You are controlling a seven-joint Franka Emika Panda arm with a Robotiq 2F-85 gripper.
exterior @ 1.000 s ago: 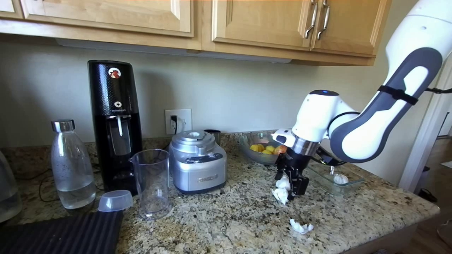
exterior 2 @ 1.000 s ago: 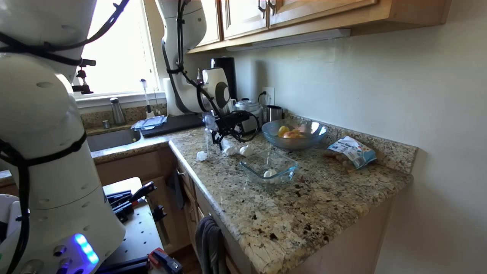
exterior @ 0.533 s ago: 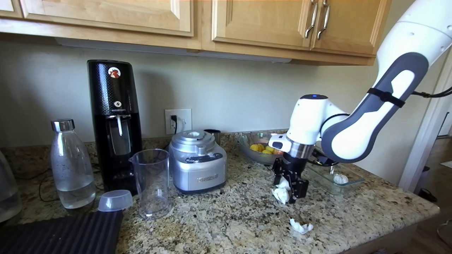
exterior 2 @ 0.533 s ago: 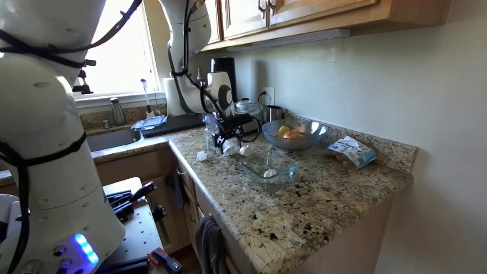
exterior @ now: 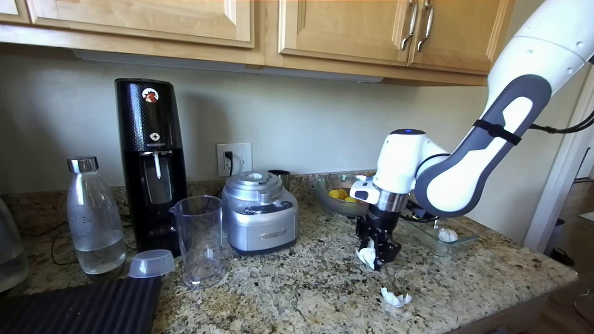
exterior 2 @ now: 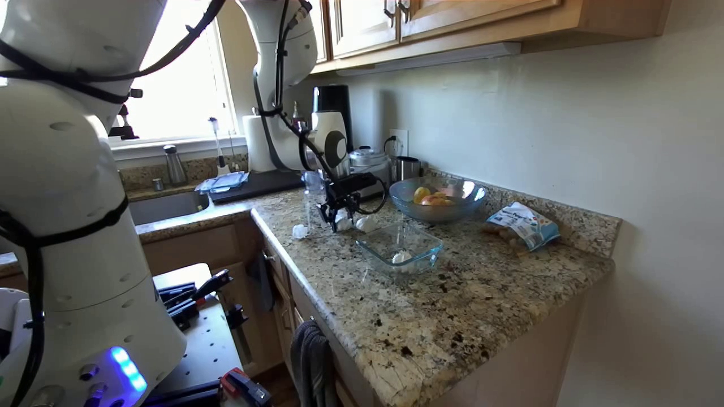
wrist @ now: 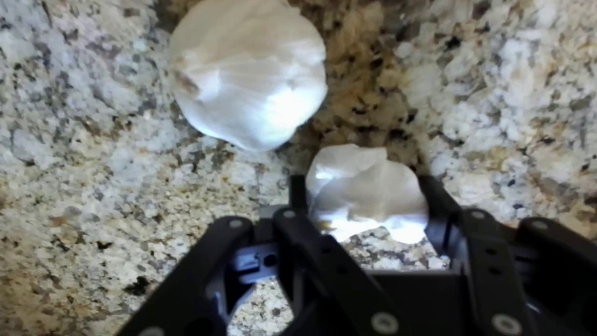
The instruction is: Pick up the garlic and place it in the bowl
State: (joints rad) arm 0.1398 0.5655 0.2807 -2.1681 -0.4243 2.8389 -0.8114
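Observation:
My gripper [wrist: 366,193] has a finger against each side of a small, lumpy white garlic [wrist: 373,191], closing on it at the counter top. A larger whole garlic bulb [wrist: 249,74] lies just beyond it, outside the jaws. In an exterior view the gripper [exterior: 373,260] points down, partly covering the white garlic [exterior: 366,256] there. The bowl, a square clear glass dish [exterior 2: 370,255], stands a short way off on the counter. Inside it sits another garlic bulb [exterior 2: 401,258].
White papery peel [exterior: 395,298] lies near the counter's front edge. A large glass fruit bowl [exterior 2: 413,210] and a bag [exterior 2: 523,225] stand by the wall. Also on the counter are a silver food processor [exterior: 260,222], a clear jug [exterior: 197,246] and a black drink machine [exterior: 151,120].
The arm has come down and shifted left in one exterior view, bringing the gripper around the small garlic. Its jaws have moved from wide apart to partly closed around it.

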